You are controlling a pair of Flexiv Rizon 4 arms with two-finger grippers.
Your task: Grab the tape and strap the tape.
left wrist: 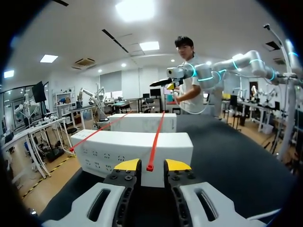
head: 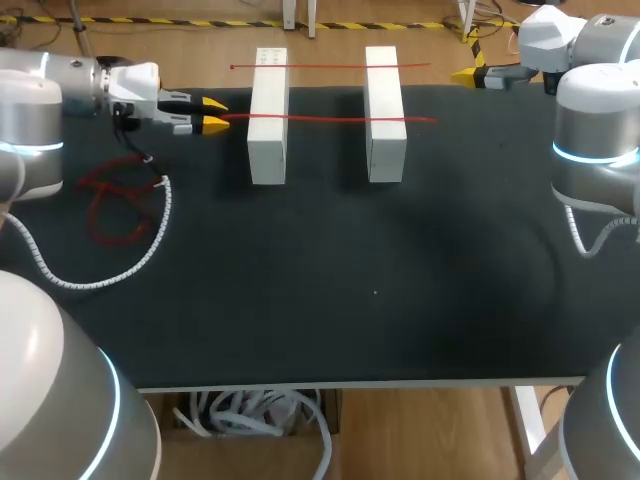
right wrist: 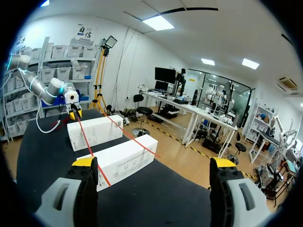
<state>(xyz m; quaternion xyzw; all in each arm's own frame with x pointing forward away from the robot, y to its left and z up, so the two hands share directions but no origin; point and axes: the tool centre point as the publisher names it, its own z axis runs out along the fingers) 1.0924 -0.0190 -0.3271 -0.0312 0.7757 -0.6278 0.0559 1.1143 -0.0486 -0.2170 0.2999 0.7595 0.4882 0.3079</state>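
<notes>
Our left gripper (left wrist: 152, 165) sits near the far left corner of the matte black desk (head: 380, 300), fingers slightly apart. The end of the thin red tape (head: 330, 118) lies between them, a gap on either side. The tape runs straight across the left white block (head: 267, 130) and the right white block (head: 385, 130), both rectangular. Our right gripper (right wrist: 153, 162) gapes wide by the far right corner, holding nothing.

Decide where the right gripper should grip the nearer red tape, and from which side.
Probably grip the nearer red tape by its right end, which sticks out past the right white block. Bring the open right gripper in from the right, fingers straddling the thin strip.
</notes>
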